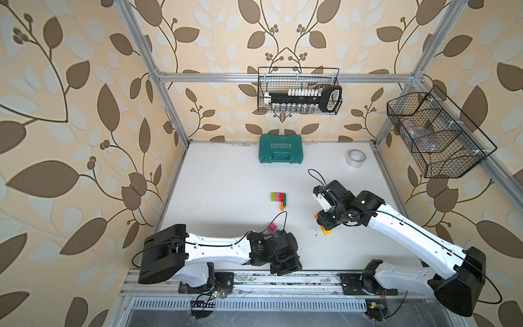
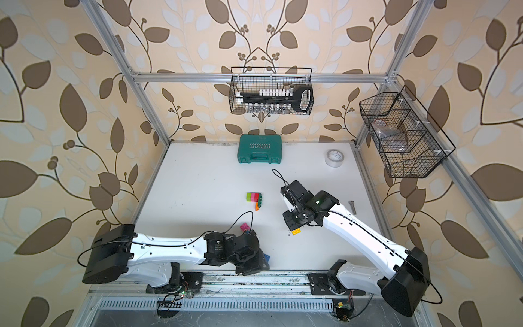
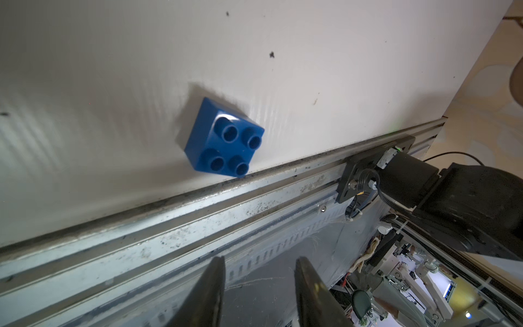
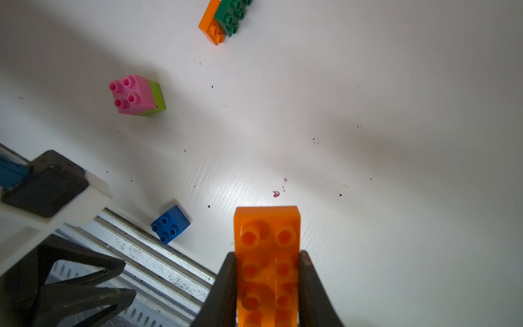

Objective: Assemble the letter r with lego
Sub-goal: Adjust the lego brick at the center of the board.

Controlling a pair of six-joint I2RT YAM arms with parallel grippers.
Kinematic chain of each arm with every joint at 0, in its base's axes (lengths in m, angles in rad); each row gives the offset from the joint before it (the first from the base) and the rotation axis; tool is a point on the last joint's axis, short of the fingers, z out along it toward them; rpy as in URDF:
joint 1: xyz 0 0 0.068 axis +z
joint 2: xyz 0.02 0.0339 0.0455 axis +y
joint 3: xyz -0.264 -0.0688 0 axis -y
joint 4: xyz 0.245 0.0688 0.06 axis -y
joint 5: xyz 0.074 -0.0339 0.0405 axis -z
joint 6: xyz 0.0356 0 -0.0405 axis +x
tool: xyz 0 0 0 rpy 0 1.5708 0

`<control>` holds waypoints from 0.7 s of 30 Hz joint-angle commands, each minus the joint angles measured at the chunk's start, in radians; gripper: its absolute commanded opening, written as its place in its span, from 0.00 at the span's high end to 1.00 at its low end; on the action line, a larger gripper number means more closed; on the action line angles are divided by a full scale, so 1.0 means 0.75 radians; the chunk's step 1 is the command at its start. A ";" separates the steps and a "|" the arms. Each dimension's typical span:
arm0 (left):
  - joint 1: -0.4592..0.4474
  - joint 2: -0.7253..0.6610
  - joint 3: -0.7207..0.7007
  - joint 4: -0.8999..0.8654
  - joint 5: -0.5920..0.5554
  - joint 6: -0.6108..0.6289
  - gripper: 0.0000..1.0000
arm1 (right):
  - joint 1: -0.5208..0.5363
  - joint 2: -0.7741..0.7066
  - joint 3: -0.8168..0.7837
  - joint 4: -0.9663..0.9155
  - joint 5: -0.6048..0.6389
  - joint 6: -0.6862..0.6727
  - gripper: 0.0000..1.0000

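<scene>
Both top views hang high overhead looking down on the whole counter (image 1: 226, 175), nearly the same shot. Left wrist cam is in close by the front rail (image 3: 198, 215), blue brick (image 3: 223, 138) dead centre; right wrist cam sits further back, peering past the orange brick (image 4: 267, 223) in the right tool (image 4: 267, 254), and catches that blue brick too.

The teal tool case (image 1: 280, 149) (image 2: 259, 149) bears on its lid the white word "EXPLOIT" beside a row of chevrons, inverted in both top views. Print on the tape roll (image 1: 356, 158) is too small to read.
</scene>
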 commanded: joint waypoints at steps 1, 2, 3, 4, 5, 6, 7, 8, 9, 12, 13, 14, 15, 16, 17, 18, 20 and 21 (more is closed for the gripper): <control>0.015 0.073 0.062 0.014 0.093 0.036 0.59 | -0.009 0.009 0.014 0.004 -0.018 -0.017 1.00; 0.018 0.084 0.061 0.019 0.105 0.035 0.59 | -0.010 0.006 0.014 0.003 -0.018 -0.017 1.00; 0.023 0.098 0.058 0.026 0.116 0.032 0.60 | -0.011 0.003 0.014 0.003 -0.018 -0.019 1.00; 0.027 0.113 0.061 0.021 0.121 0.035 0.61 | -0.014 -0.001 0.013 0.006 -0.018 -0.021 1.00; 0.028 0.127 0.064 0.013 0.125 0.040 0.61 | -0.016 -0.003 0.012 0.003 -0.016 -0.023 1.00; 0.032 0.143 0.066 0.010 0.129 0.043 0.61 | -0.019 -0.004 0.012 0.005 -0.012 -0.025 1.00; 0.037 0.162 0.069 0.010 0.135 0.047 0.61 | -0.023 -0.004 0.012 0.006 -0.016 -0.027 1.00; 0.043 0.179 0.075 0.013 0.142 0.051 0.61 | -0.025 -0.004 0.012 0.005 -0.021 -0.031 1.00; 0.050 0.199 0.083 0.021 0.150 0.059 0.60 | -0.026 -0.005 0.014 0.006 -0.020 -0.032 1.00; 0.081 0.264 0.136 0.020 0.189 0.111 0.60 | -0.030 -0.008 0.016 0.003 -0.028 -0.037 1.00; 0.091 0.288 0.171 0.001 0.201 0.137 0.60 | -0.029 -0.012 0.018 0.005 -0.027 -0.039 1.00; 0.101 0.311 0.197 -0.026 0.210 0.163 0.60 | -0.031 -0.014 0.019 0.004 -0.028 -0.040 1.00; 0.113 0.333 0.228 -0.053 0.221 0.187 0.61 | -0.033 -0.016 0.021 0.000 -0.027 -0.042 1.00; 0.126 0.351 0.249 -0.071 0.229 0.206 0.61 | -0.033 -0.018 0.027 -0.004 -0.027 -0.044 1.00; 0.138 0.362 0.259 -0.083 0.236 0.216 0.61 | -0.035 -0.017 0.028 -0.008 -0.028 -0.046 1.00; 0.154 0.369 0.265 -0.088 0.238 0.226 0.62 | -0.036 -0.017 0.031 -0.013 -0.027 -0.051 1.00; 0.189 0.374 0.271 -0.117 0.237 0.253 0.63 | -0.035 -0.020 0.034 -0.017 -0.028 -0.052 1.00; 0.208 0.373 0.271 -0.135 0.236 0.268 0.63 | -0.036 -0.022 0.036 -0.019 -0.028 -0.053 1.00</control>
